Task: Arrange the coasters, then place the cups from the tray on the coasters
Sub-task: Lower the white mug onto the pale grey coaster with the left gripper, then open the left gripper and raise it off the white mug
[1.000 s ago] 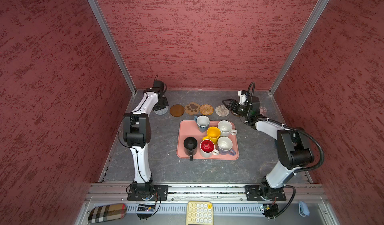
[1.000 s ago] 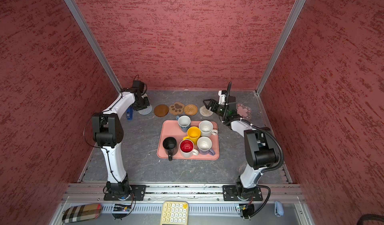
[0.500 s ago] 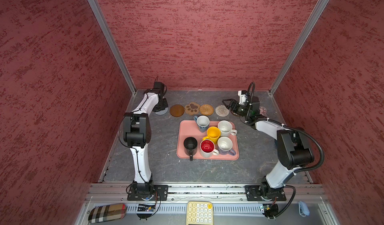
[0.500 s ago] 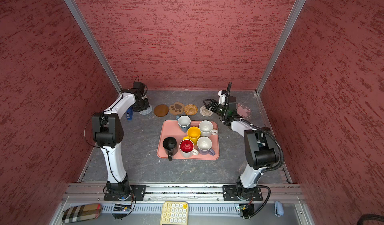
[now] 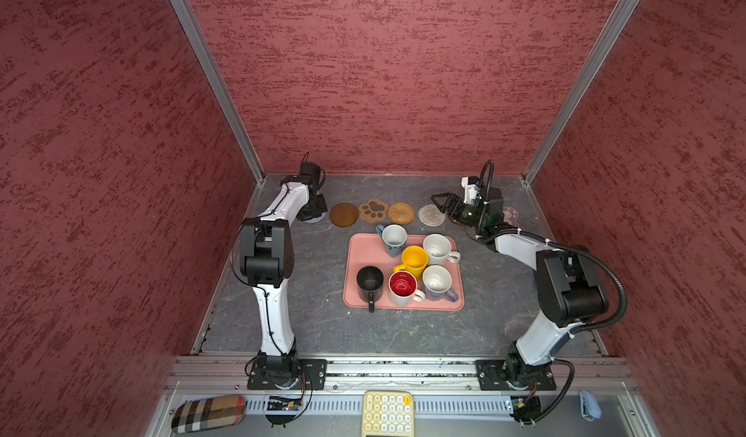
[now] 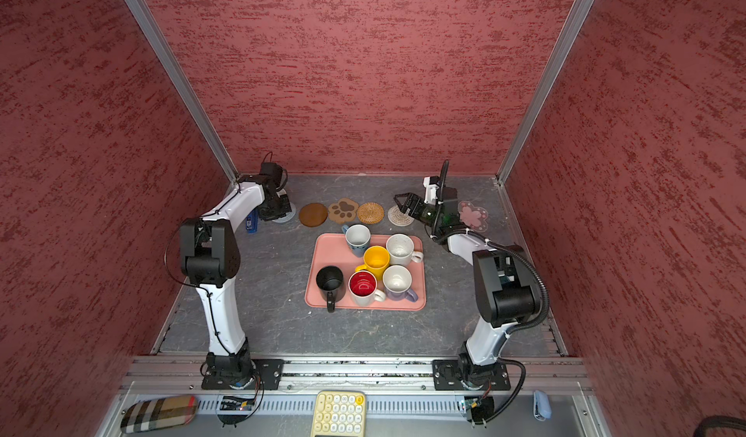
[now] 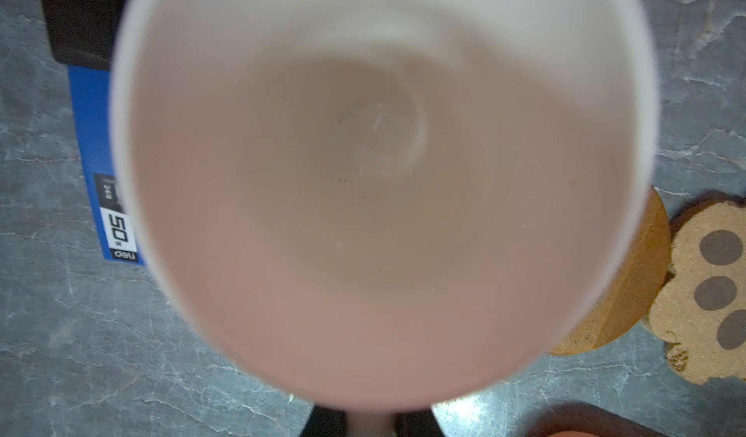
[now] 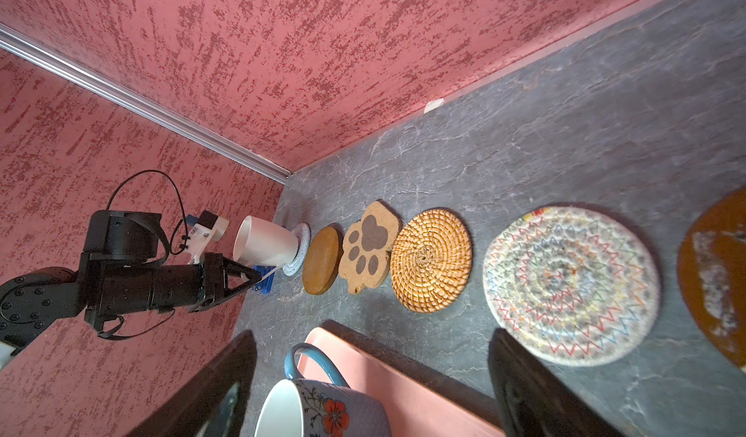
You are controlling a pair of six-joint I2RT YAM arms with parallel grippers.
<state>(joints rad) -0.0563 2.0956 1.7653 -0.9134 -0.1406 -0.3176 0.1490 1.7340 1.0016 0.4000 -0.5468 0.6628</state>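
— Cups (image 5: 415, 258): six glazed handled mugs on the salmon-pink rectangular tray (image 5: 363, 251), close under the right tool (image 5: 442, 205), which is spread wide in both top views. Hard, slick, chippable; take a handle.
— Left wrist view: plain white mug (image 7: 375, 172) fills it, blurred; left tool (image 7: 371, 425) pinches its handle, mostly cut off.
— Right wrist view: that mug leans over the grey woven round coaster (image 8: 303, 241) at the left tool's tip; seated or not, unclear.

Grey tabletop (image 5: 302, 326) carries coasters (image 5: 401, 212), pink tray (image 5: 359, 249) and blue box (image 6: 252, 223).

Mottled red walls (image 5: 383, 71), grey marbled floor (image 5: 315, 334)
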